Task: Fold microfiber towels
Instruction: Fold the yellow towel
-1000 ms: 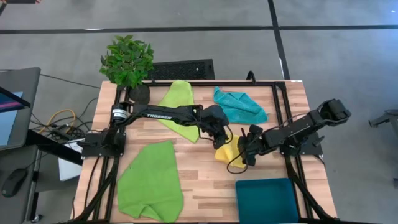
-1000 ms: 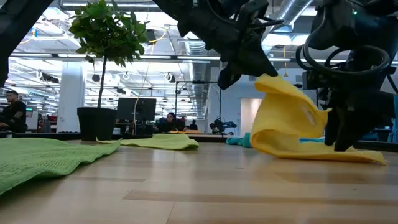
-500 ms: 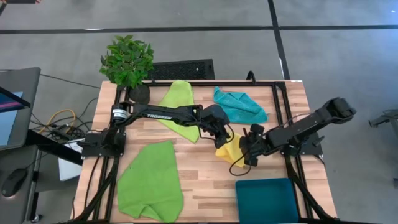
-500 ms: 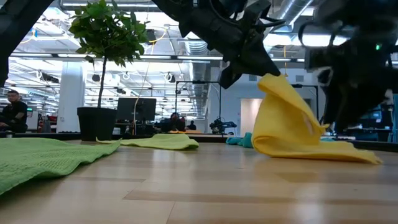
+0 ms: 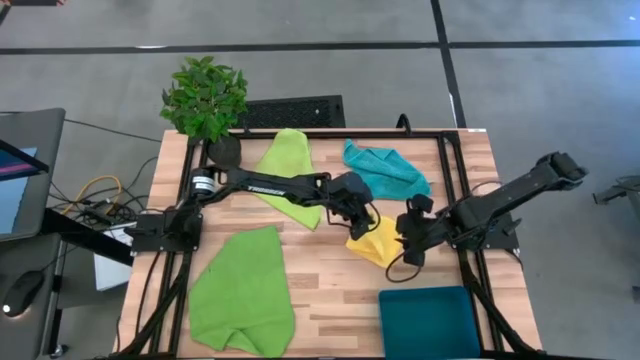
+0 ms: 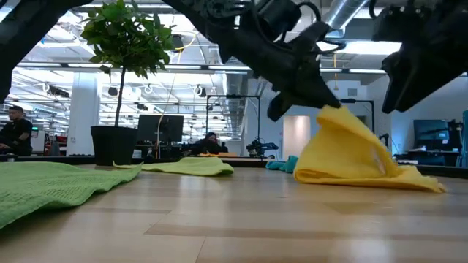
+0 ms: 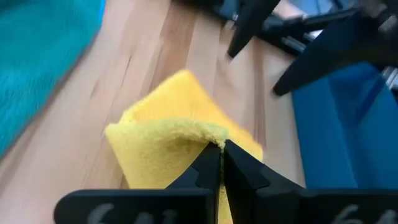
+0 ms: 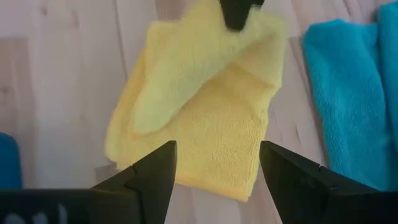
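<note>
Left gripper clenched on the raised corner of the yellow towel, rest of it folded on the desk. Right gripper released, above the towel on its far side, so the left arm leads the fold

A bright yellow microfiber towel lay near the middle of the light wooden slatted table, between the left gripper on its left and the right gripper on its right. A turquoise microfiber towel lay behind it. One lime green microfiber towel lay at rear centre under the left arm; another occupied the front left. A dark teal square tray lay at front right. A small potted green plant stood at the rear left corner.
</note>
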